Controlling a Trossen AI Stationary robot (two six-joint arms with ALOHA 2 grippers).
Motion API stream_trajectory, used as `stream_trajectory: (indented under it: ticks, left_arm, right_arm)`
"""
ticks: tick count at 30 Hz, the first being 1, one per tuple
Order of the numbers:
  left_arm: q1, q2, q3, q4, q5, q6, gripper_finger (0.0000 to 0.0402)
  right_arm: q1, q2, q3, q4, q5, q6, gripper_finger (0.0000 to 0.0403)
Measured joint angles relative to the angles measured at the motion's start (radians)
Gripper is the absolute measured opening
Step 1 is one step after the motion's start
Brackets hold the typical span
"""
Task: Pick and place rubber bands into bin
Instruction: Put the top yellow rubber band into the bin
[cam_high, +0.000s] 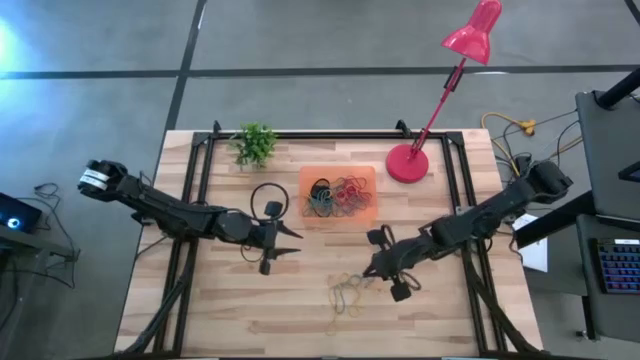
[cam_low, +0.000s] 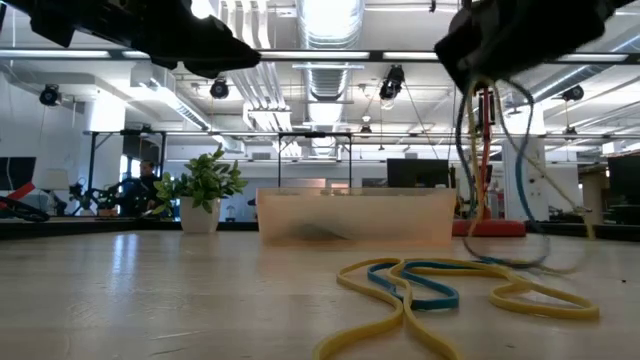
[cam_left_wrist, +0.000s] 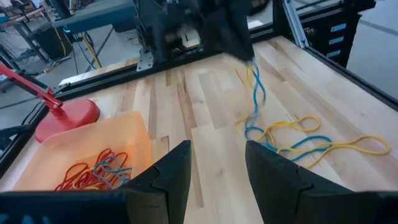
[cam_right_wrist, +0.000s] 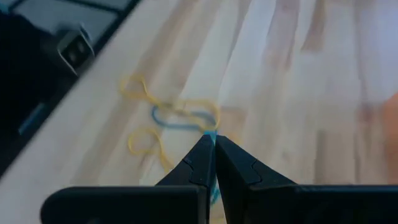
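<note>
- My right end effector (cam_right_wrist: 210, 144) is pinched shut on thin blue and yellow rubber bands (cam_left_wrist: 254, 93), lifted to clear the wooden counter (cam_high: 230, 300).
- The shallow translucent orange plastic bin (cam_high: 366, 180) lies ahead.
- My left end effector (cam_left_wrist: 214, 168) waits open, holding nothing.

bins: I see one orange bin (cam_high: 338, 194)
rubber bands: too tangled for me to count; one heap in the bin (cam_high: 334, 195), one on the table (cam_high: 347, 291)
lamps: one (cam_high: 440, 95)
plants: one (cam_high: 255, 144)
my grippers: two, left (cam_high: 288, 242), right (cam_high: 372, 258)
</note>
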Motion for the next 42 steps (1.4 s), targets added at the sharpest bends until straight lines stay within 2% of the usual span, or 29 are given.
stream_trajectory:
  ticks: [6,11,19,32,42]
  left_arm:
    - [0.0,0.001,0.0,0.009,0.0,0.001,0.0137]
    - [0.0,0.001,0.0,0.012,0.0,0.001,0.0137]
    - [0.0,0.001,0.0,0.029,0.0,0.002,0.0137]
    - [0.0,0.002,0.0,0.029,0.0,0.002,0.0137]
    - [0.0,0.002,-0.001,0.021,0.0,0.002,0.0137]
  right_arm:
    - [0.0,0.121,-0.001,0.0,0.0,0.004,0.0009]
    - [-0.009,0.158,-0.001,0.009,0.001,0.023,0.0009]
    - [-0.022,0.154,-0.001,0.009,0.0,0.057,0.0016]
    - [-0.022,0.154,-0.002,0.003,-0.001,0.078,0.009]
    - [0.008,0.162,-0.069,-0.032,-0.023,0.129,0.0091]
